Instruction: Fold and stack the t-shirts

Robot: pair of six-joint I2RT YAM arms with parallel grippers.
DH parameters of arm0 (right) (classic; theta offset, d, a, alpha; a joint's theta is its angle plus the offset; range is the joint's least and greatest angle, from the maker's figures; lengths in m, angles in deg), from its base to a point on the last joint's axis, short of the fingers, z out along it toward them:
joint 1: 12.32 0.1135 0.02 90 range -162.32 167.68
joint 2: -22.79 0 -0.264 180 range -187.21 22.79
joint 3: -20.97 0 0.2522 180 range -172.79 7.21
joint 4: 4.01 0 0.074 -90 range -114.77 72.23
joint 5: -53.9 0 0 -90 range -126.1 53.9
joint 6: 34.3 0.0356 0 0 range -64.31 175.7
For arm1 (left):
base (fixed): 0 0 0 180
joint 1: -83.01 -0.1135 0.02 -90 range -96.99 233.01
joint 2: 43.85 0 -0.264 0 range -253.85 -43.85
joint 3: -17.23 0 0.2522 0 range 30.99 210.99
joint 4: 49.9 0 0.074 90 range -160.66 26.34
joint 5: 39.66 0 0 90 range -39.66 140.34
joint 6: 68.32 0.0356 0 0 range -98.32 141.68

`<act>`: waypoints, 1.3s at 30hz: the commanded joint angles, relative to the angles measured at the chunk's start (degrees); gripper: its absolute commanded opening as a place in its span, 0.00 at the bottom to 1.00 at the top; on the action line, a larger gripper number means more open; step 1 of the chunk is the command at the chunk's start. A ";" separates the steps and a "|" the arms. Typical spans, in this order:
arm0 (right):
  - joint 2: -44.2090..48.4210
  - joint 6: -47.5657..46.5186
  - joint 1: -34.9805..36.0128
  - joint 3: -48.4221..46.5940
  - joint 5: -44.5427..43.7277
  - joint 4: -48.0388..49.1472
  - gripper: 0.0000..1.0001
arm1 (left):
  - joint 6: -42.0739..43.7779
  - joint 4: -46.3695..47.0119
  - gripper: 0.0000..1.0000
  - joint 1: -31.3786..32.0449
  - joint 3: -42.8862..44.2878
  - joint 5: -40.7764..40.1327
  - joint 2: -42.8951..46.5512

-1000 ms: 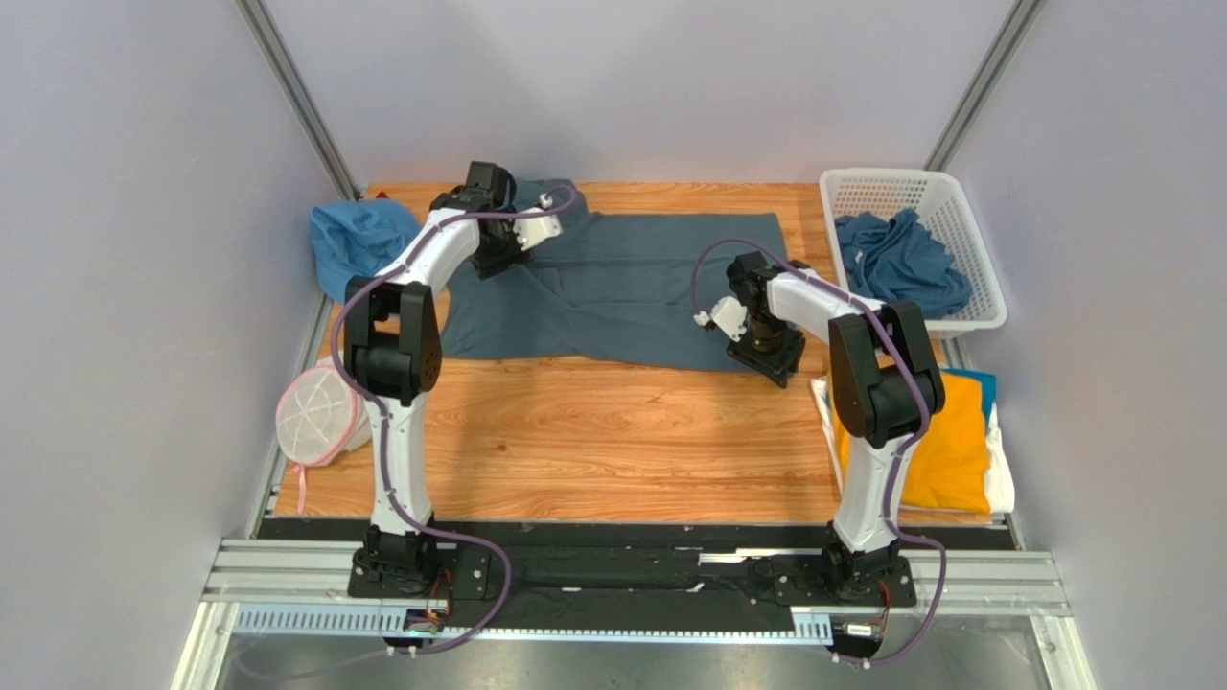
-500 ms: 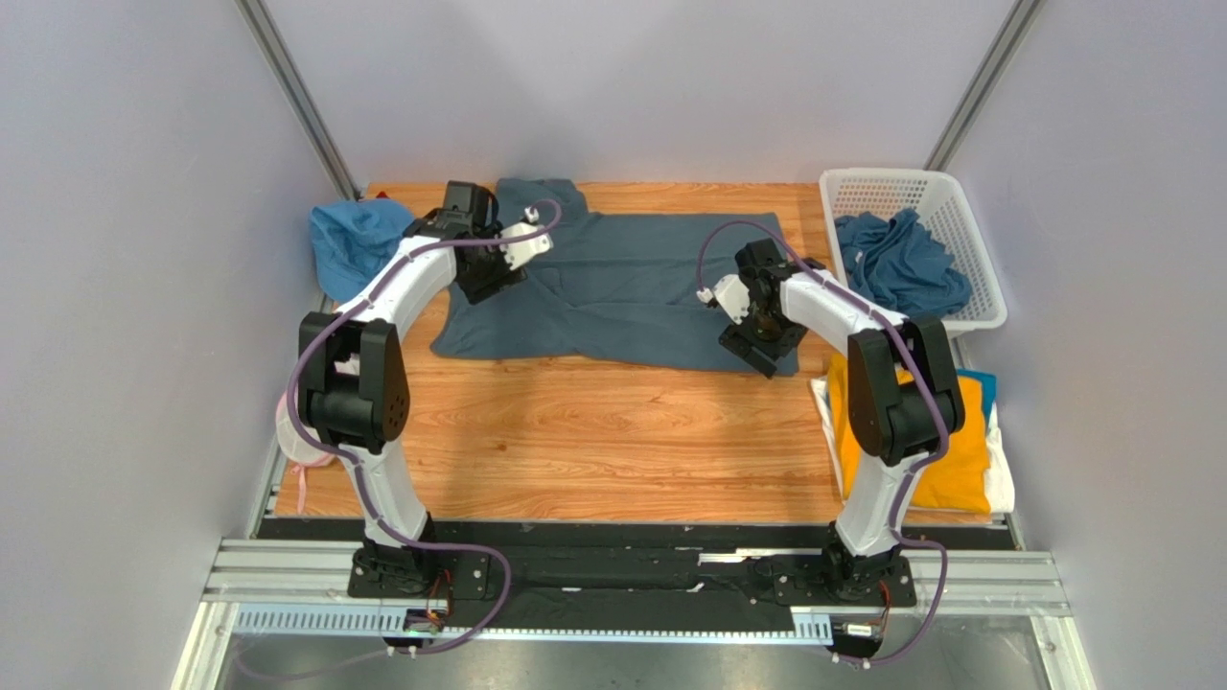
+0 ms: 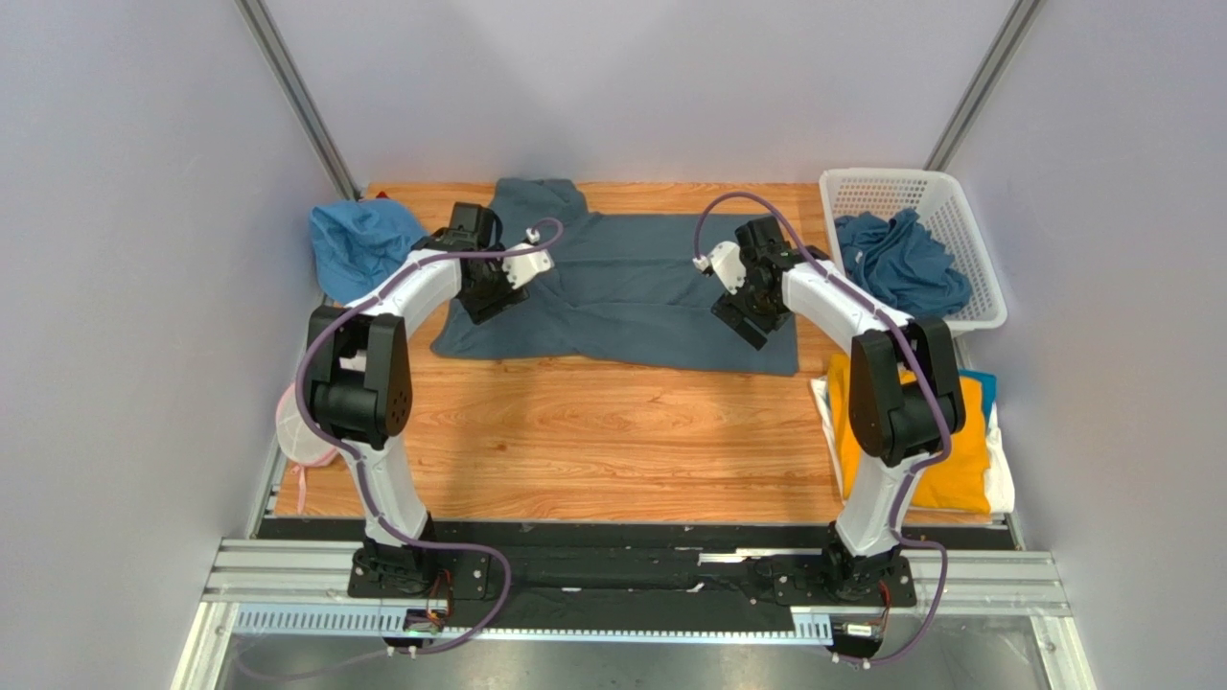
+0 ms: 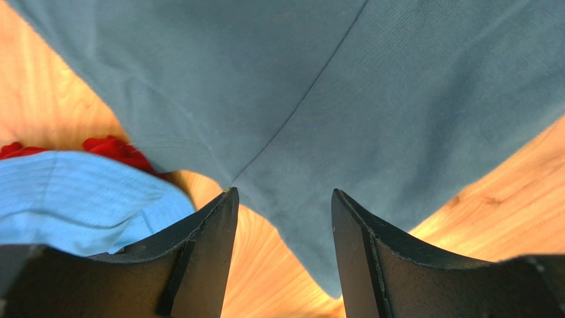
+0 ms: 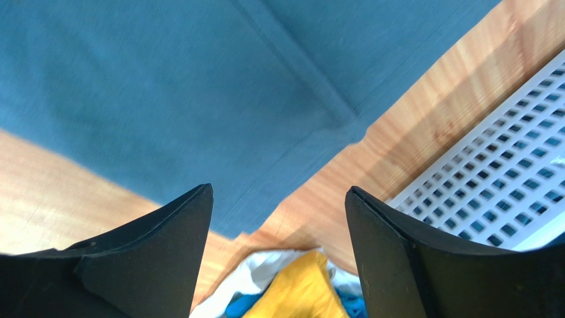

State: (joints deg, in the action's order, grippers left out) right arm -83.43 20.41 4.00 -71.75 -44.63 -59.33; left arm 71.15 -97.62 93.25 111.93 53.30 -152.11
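Slate shirt (image 3: pixel 634 295) lies spread flat at far-mid table (image 3: pixel 605 431). My L gripper (image 4: pixel 284 199) is part open w/ nothing in it, over the shirt's left edge, just beside blue hat (image 3: pixel 360 237). My R gripper (image 5: pixel 278 192) is wide open & empty, over the shirt's right corner nr basket (image 3: pixel 951 194), which holds a slate heap (image 3: pixel 893 259). Tips of both hover above cloth. Yellow shirt (image 3: pixel 944 446) sits on a stack at near right.
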 commanded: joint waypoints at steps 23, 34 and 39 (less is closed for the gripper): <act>-3.04 -4.44 -1.20 6.36 -1.40 9.22 0.77 | -0.43 3.28 0.63 0.48 -7.28 -1.90 -1.51; 1.27 -3.91 -1.20 12.42 -0.34 9.92 0.77 | -0.87 5.65 0.63 2.68 -15.99 -2.52 4.20; 2.59 -2.95 -1.11 14.09 0.80 10.01 0.77 | -1.57 6.27 0.63 4.17 -19.24 -2.70 7.36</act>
State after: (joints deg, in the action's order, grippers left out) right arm -82.20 16.84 3.23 -60.34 -45.22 -47.25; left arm 71.00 -89.24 96.25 95.87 49.72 -147.37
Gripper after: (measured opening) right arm 0.771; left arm 0.627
